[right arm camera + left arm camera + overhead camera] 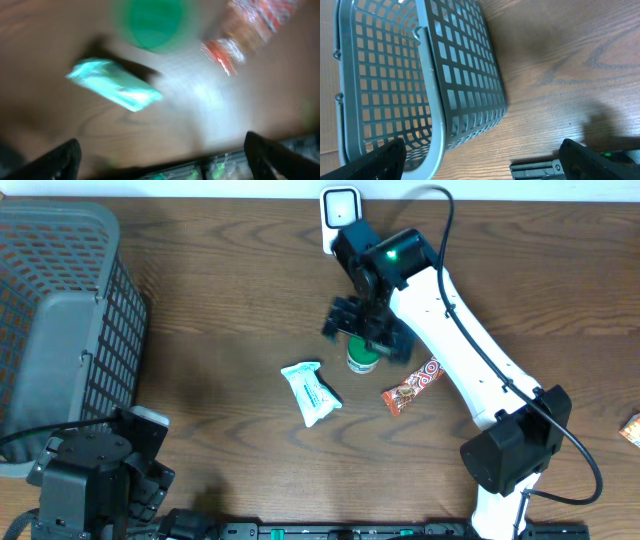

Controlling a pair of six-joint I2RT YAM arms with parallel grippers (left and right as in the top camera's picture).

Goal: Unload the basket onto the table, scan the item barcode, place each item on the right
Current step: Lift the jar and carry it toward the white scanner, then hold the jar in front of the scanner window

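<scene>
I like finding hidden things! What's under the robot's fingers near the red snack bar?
A small green-topped bottle stands under the open right fingers. They cover its far edge, so any barcode is hidden.

basket (125,320) far L, pouch (312,393) L of bottle (362,362), snack bar (413,384) R

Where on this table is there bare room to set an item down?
Bare wood lies between the basket and the teal packet, and right of the right arm. Crowded: packet, green-capped bottle and snack bar cluster under the right gripper.
</scene>
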